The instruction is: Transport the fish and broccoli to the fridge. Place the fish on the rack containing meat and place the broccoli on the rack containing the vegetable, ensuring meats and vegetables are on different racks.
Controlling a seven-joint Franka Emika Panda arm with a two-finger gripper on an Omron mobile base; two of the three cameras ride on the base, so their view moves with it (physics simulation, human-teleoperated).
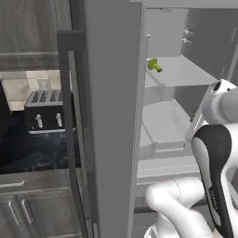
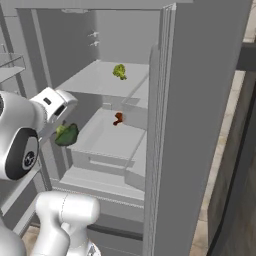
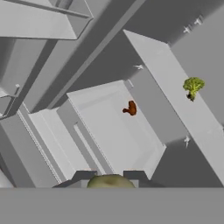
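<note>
fingers (image 3: 109, 176) clamped on broccoli (image 2: 67, 134) | I held it just outside the open fridge (image 2: 210, 75), level with the lower rack (image 2: 107, 137) | meat piece (image 2: 118, 118) sat at back of that rack | green vegetable (image 2: 119, 71) sat on upper rack (image 2: 100, 80)

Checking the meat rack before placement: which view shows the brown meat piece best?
Hand view: the brown meat piece lies unobstructed on the lower rack. In the right base view it looks smaller, near the door's edge. In the left base view that rack's visible part appears bare.
</note>
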